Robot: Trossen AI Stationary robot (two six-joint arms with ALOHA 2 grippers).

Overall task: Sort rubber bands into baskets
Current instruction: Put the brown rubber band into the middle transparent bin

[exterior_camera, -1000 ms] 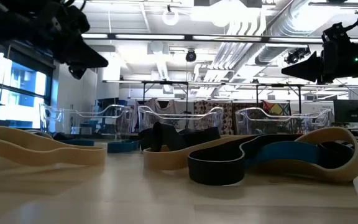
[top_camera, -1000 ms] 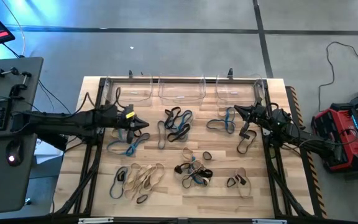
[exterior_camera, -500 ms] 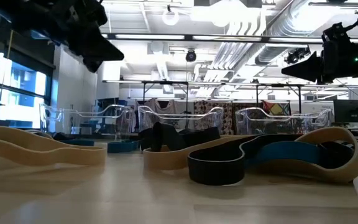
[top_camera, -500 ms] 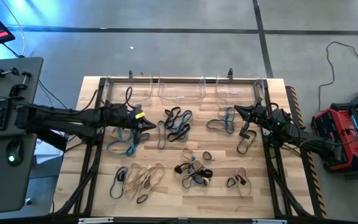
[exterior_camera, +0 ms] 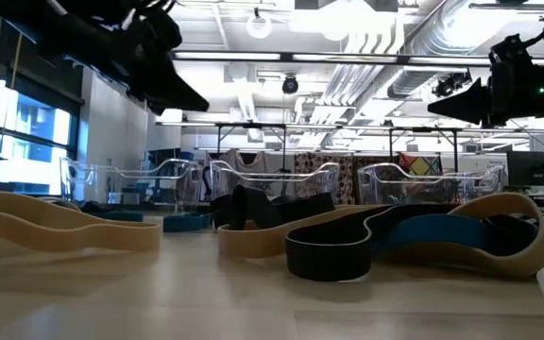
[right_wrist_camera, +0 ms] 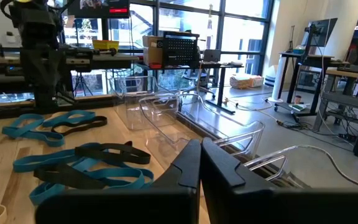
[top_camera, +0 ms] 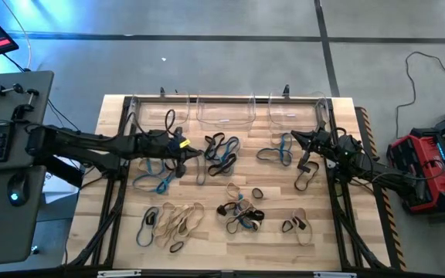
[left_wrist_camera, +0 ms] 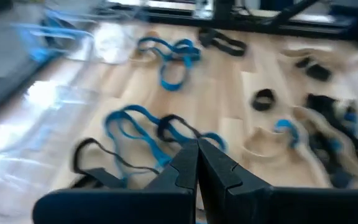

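Many rubber bands in black, tan and blue lie in loose clusters on the wooden table (top_camera: 114, 232): one at the middle (top_camera: 221, 152), one at the right (top_camera: 276, 151), a tan pile at the near left (top_camera: 174, 220). Three clear baskets (top_camera: 226, 110) stand in a row along the far edge. My left gripper (top_camera: 199, 152) is shut and empty, above the table just left of the middle cluster; blue and black bands (left_wrist_camera: 135, 127) lie under it. My right gripper (top_camera: 293, 136) is shut and empty, raised near the right basket (top_camera: 293, 110).
More bands lie at the near middle (top_camera: 242, 212), the near right (top_camera: 296, 225) and the left (top_camera: 157, 181). A desk with a keyboard and mouse (top_camera: 10, 189) stands off the table's left side. A red device (top_camera: 423, 170) sits on the floor at the right.
My left gripper has gone toward the table's right edge, staying raised above the table, and now stands next to the middle cluster of bands. It stays shut. My right gripper and the bands have kept still.
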